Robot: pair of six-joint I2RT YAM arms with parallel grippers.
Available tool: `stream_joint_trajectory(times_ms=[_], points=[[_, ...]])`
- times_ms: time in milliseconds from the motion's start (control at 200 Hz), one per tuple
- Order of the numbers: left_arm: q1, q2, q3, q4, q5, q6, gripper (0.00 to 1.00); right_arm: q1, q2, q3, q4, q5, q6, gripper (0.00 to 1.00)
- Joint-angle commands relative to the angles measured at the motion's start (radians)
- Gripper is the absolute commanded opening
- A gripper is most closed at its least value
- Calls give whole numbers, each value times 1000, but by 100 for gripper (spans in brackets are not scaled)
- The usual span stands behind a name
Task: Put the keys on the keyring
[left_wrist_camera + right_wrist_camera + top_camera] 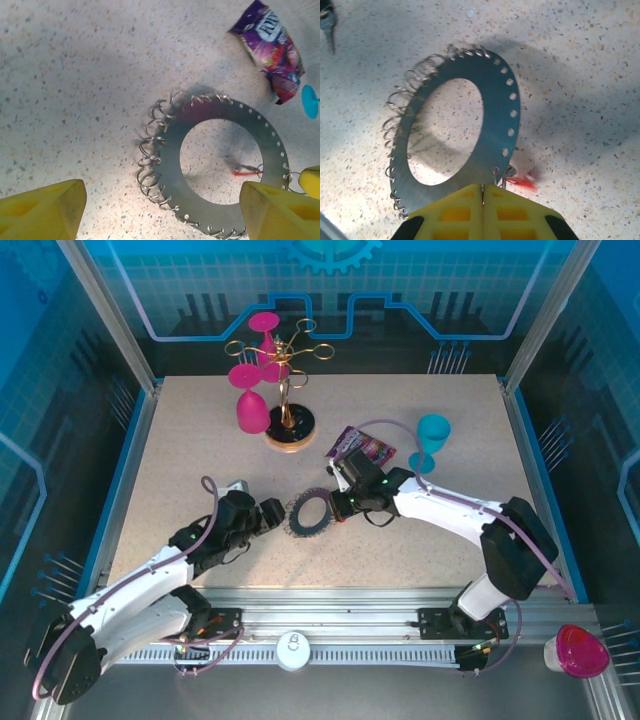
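Observation:
The keyring, a flat dark grey ring fringed with silver wire loops, sits at mid-table between both arms. In the right wrist view the keyring stands tilted, its near rim pinched between my shut right gripper. A tiny red key hangs from a loop just right of that grip. In the left wrist view the key shows through the hole of the keyring. My left gripper is open, its yellow fingers straddling the ring's near side without touching it. From above, the left gripper and right gripper flank the ring.
A gold stand with pink glasses stands at the back on its gold-and-black base. A purple snack packet and a teal glass lie behind the right arm. A pink cup sits off the table, front right.

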Motion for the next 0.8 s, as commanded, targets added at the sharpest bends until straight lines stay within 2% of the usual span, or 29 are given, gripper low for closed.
stream_joint_trajectory(times_ms=[0,85,190,340,430,615,705,795], points=[[-8,-28,-3,42,-29,89,81,16,-19,-26,-31,-56,-70,0],[-8,-36,2,57,-5,118,80,23,-26,-20,-38,-88,-88,0],[-8,-49,13,88,57,220,79,31,-75,-15,-28,-118,-129,0],[-8,-98,36,139,154,495,78,24,-160,-1,-28,-188,-224,0],[-7,-114,75,115,183,658,75,-3,-177,26,-63,-239,-267,0],[-4,-74,160,50,253,960,63,-29,-188,79,-98,-325,-335,0],[-4,-48,183,47,361,1082,62,-33,-182,107,-118,-363,-374,0],[-3,-23,189,62,477,1191,54,-36,-181,130,-138,-392,-407,0]])
